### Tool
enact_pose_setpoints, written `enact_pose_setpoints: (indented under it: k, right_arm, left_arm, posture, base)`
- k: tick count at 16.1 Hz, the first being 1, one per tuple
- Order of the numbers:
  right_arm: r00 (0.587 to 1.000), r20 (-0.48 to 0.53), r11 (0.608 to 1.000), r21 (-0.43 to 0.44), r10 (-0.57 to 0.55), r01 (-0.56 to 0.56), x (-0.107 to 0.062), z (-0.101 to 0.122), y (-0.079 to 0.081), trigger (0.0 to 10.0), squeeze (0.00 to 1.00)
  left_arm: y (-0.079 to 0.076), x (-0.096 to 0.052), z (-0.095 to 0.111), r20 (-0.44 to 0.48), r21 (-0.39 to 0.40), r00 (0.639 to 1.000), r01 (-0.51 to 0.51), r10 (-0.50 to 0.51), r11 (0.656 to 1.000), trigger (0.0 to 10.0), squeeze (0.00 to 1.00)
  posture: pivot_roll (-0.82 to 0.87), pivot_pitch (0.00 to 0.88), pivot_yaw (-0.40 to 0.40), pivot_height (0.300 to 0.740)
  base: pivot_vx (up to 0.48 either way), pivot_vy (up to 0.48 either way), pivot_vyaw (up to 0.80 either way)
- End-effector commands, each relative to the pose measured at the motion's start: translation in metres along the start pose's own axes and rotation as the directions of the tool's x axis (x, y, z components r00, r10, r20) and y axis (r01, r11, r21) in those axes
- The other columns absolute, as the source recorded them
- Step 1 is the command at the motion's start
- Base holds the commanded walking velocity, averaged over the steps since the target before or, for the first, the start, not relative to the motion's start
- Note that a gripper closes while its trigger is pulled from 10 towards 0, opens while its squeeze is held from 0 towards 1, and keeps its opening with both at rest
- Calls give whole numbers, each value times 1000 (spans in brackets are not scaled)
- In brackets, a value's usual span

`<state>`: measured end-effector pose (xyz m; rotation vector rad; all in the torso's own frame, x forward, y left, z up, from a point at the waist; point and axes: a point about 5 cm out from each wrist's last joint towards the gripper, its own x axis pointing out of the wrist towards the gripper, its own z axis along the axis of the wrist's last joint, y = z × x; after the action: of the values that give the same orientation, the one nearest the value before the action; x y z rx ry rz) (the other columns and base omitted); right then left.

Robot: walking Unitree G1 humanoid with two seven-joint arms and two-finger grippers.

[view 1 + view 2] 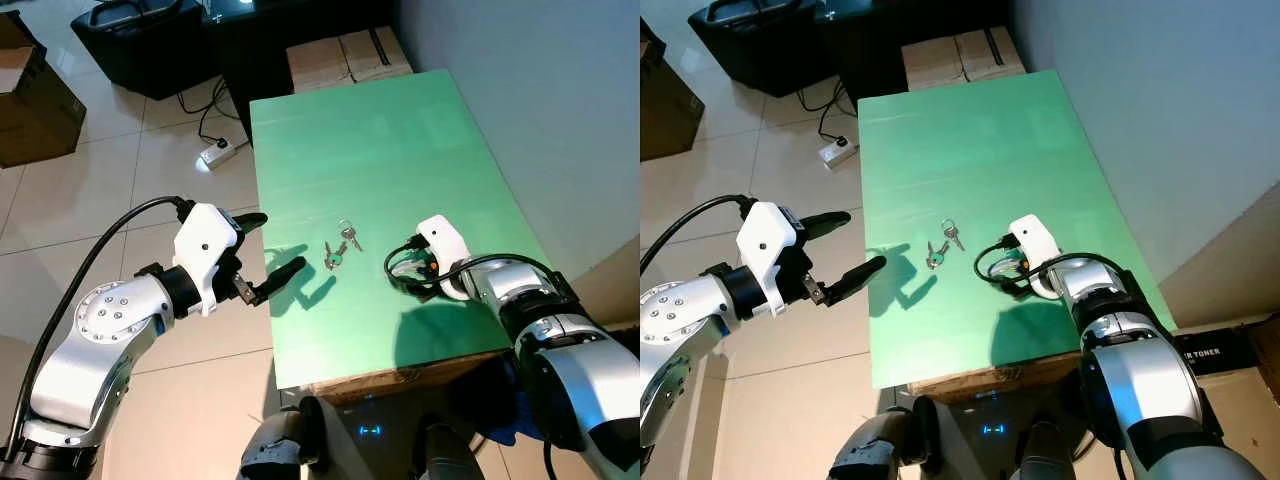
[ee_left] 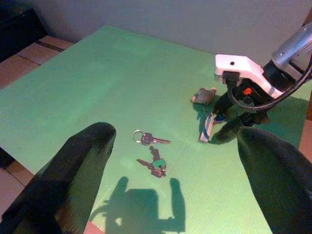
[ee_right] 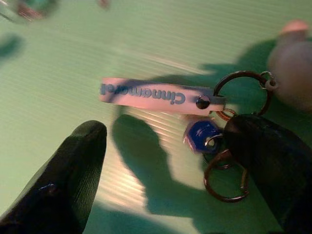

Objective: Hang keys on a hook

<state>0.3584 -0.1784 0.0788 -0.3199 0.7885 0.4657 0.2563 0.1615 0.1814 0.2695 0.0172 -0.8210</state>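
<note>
A green rectangular desk (image 1: 400, 140) carries 2 sets of keys. The loose silver keys on a small ring, one with a green head (image 1: 338, 247), lie near the desk's middle toward its left edge. The left end effector (image 1: 262, 255) hovers just off that edge, its 2 black fingers (image 2: 73, 170) spread wide and holding nothing. The right end effector (image 3: 161, 161) is low over the desk, right of the silver keys, its fingers apart around a keychain bunch with a pale printed strap, a blue tag and brown metal rings (image 3: 204, 122); one finger (image 3: 268, 156) touches the rings, without a closed grip. A white power strip (image 1: 217, 154) lies on the tiled floor (image 1: 120, 190).
</note>
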Motion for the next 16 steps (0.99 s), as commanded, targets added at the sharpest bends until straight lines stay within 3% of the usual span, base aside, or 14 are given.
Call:
enact_pose_setpoints:
  k: [1, 2, 4, 10, 13, 16]
  right_arm:
    - [1000, -30, 1000, 10, -7, 7, 2, -5, 1, 10000, 459]
    - [1000, -18, 999, -24, -21, 21, 1, -2, 0, 10000, 0]
    - [999, 35, 999, -45, -18, 20, 1, 10, 3, 10000, 0]
    - [999, 44, 998, -63, -10, 13, -9, 26, -7, 10000, 0]
    - [999, 1, 992, -120, -33, 33, -17, 25, -19, 10000, 0]
    - [995, -91, 981, -192, -29, 11, -14, 12, -18, 10000, 0]
  left_arm:
    - [-1, -4, 0, -16, 4, 1000, -1, 1, 1000, 10000, 0]
    - [-1, -3, -1, -16, 3, 1000, -2, 2, 1000, 10000, 0]
    - [-3, -2, 0, -12, 2, 1000, -4, 4, 1000, 10000, 0]
    - [-1, 1, 0, -6, 0, 1000, -1, 1, 1000, 10000, 0]
    - [-4, 3, -1, -1, -8, 1000, 9, -9, 1000, 10000, 0]
    - [-6, 5, -1, 3, -14, 1000, 18, -18, 1000, 10000, 0]
  posture:
    - [138, 289, 155, 740]
    - [137, 288, 153, 740]
    - [142, 284, 150, 740]
    - [116, 289, 157, 740]
    - [103, 293, 156, 740]
    - [106, 294, 152, 740]
  base:
    - [0, 0, 0]
    - [0, 0, 0]
    - [0, 0, 0]
    - [0, 0, 0]
    - [0, 0, 0]
    - [0, 0, 0]
